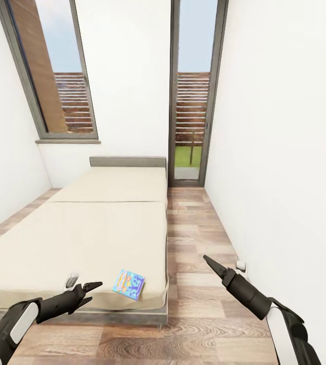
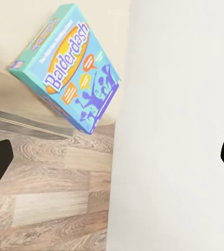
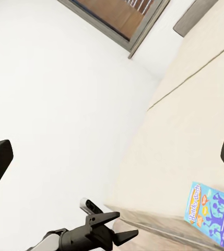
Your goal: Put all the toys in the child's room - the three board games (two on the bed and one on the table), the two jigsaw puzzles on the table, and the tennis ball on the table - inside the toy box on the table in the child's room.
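At the foot of the bed (image 1: 107,223), the left pincer (image 1: 93,290) hangs with its jaws parted and nothing between them, just beside the blue board game (image 1: 129,284), which lies flat near the mattress's front corner, slightly turned (the lid reads Balderdash in the left wrist view). That low, near-level reach looks like a line-up for taking the box by its edge. The right pincer (image 1: 211,263) hovers over the wooden floor (image 1: 203,314), open and empty, kept clear.
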Tool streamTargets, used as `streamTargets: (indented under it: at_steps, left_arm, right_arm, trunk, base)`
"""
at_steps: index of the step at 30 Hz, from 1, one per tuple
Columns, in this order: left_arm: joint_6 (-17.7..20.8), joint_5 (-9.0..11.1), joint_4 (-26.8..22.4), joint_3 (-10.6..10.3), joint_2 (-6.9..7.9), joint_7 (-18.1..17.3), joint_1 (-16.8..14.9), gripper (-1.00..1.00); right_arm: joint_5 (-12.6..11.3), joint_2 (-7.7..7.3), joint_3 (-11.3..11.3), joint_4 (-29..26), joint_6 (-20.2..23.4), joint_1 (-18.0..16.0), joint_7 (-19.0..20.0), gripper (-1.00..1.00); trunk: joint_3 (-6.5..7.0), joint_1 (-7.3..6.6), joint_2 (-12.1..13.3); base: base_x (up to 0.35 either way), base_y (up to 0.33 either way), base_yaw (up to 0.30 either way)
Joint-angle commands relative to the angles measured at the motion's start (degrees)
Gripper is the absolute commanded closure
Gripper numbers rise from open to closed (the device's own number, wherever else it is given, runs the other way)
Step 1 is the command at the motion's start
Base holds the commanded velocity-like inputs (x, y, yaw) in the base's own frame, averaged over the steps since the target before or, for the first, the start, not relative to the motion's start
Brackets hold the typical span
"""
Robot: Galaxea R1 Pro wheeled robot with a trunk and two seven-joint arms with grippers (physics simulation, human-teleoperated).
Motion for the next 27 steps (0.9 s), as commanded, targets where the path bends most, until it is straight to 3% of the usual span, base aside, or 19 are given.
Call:
streamTargets:
  at_steps: [1,27]
  left_arm:
    - [0.3,0.1,0.0,0.1,-0.01,-0.1,0.0,-1.00]
    - [-2.8,-0.1,0.0,0.1,-0.18,0.7,0.0,-1.00]
  right_arm:
    - [-0.2,0.05,-0.1,0.0,0.4,0.0,0.1,-1.00]
    - [0.7,-0.12,-0.1,0.4,-0.5,0.0,0.2,-1.00]
  trunk:
    - [-0.24,0.22,-0.4]
    - [-4.91,5.93,-10.9]
  base:
    - [0.000,0.000,0.000]
    - [0.000,0.000,0.000]
